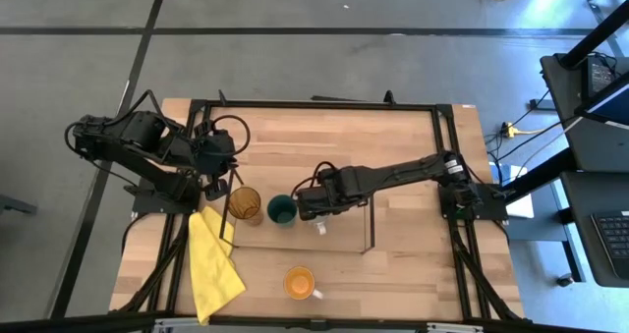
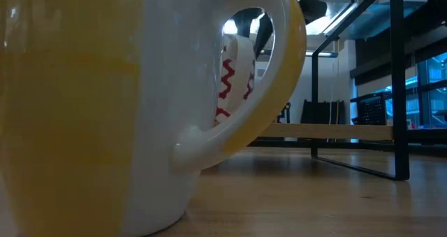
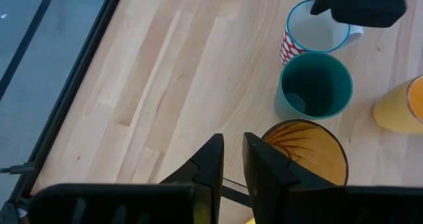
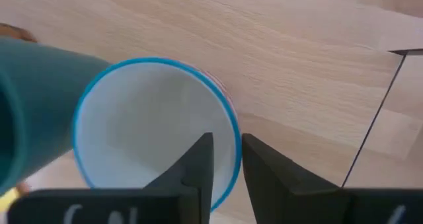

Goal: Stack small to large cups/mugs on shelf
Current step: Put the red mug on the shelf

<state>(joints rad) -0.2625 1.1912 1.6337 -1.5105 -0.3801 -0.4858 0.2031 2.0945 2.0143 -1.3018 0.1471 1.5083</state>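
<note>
The amber tumbler (image 1: pixel 245 205) and the dark green cup (image 1: pixel 281 210) stand side by side at the left end of the light-wood shelf (image 1: pixel 344 237). A white mug with a blue rim and red zigzags (image 3: pixel 314 32) is next to the green cup, under my right gripper (image 1: pixel 319 215), which is part open around its rim. The orange mug (image 1: pixel 300 282) stands on the table in front of the shelf. My left gripper (image 1: pixel 213 186) is slightly open and empty, beside the tumbler on its left (image 3: pixel 307 151). My right gripper straddles the white mug's blue rim (image 4: pixel 234 141), one finger (image 4: pixel 198 161) inside the mug and one finger (image 4: pixel 258 168) outside. The fingers come from above, pointing down. The mug is upright, mouth up; whether its base rests on the shelf I cannot tell.
A yellow cloth (image 1: pixel 211 264) lies at the table's front left. The shelf's black wire frames stand at both ends (image 1: pixel 371 225), and the left one (image 3: pixel 231 192) passes just below my left gripper. The orange mug (image 2: pixel 105 104) fills the low view.
</note>
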